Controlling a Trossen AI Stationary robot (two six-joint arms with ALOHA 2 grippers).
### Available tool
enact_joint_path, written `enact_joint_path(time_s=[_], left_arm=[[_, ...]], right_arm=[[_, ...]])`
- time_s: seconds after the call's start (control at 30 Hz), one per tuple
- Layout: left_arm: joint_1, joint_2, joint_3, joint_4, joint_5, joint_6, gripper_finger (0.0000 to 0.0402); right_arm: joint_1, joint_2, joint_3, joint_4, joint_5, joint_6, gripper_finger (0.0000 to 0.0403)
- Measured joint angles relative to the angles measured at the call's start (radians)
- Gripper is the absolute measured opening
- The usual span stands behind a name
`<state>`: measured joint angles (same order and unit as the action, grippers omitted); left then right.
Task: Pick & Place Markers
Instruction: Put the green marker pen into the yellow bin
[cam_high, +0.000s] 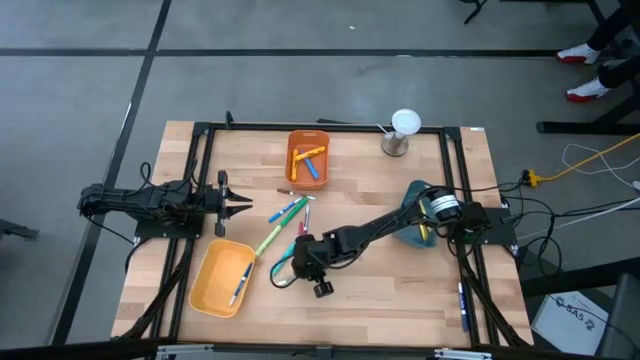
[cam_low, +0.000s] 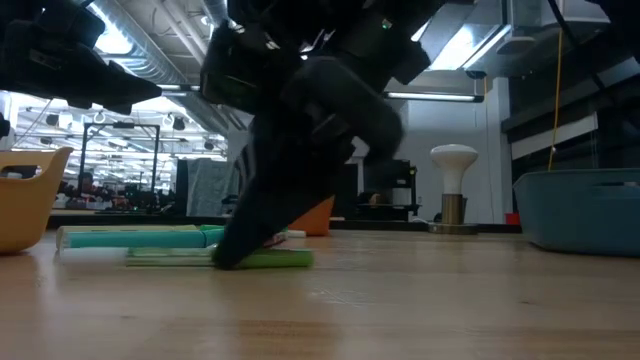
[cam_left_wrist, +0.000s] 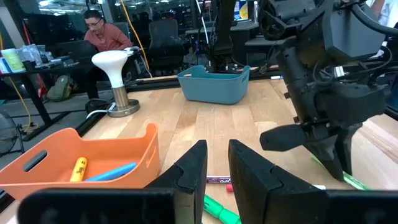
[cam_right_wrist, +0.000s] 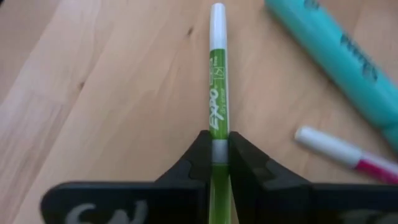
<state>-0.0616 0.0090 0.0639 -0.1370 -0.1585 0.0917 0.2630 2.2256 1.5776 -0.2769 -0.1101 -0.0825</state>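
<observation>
My right gripper (cam_high: 296, 248) reaches out over the table's middle and is shut on a thin green marker (cam_right_wrist: 217, 93), which lies on the wood (cam_low: 275, 259). A thick teal marker (cam_right_wrist: 336, 56) and a white-and-pink one (cam_right_wrist: 336, 149) lie close by. More markers (cam_high: 288, 209) lie loose between the bins. My left gripper (cam_high: 250, 206) hovers at the table's left, fingers a narrow gap apart (cam_left_wrist: 217, 165), pointing at the pile and touching nothing. My right gripper pinches the green marker's barrel (cam_right_wrist: 219, 134), just behind its printed label, between the two fingers (cam_right_wrist: 199, 155). The fingers come down slanting from above and lie across the marker (cam_low: 228, 255). The marker lies flat on the table, its white end pointing away from the wrist.
An orange bin (cam_high: 308, 158) at the far middle holds several markers. A yellow bin (cam_high: 215, 285) at the near left holds a blue one. A teal bin (cam_high: 412, 228) sits under the right arm. A white mushroom-shaped lamp (cam_high: 400, 130) stands at the far right.
</observation>
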Motion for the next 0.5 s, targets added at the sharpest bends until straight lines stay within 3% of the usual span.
enact_joint_path(time_s=[0.5], left_arm=[[0.000,0.000,0.000,0.000,0.000,0.000,0.0066]], right_arm=[[-0.006,0.008,-0.002,0.258,-0.038,-0.011,0.0034]])
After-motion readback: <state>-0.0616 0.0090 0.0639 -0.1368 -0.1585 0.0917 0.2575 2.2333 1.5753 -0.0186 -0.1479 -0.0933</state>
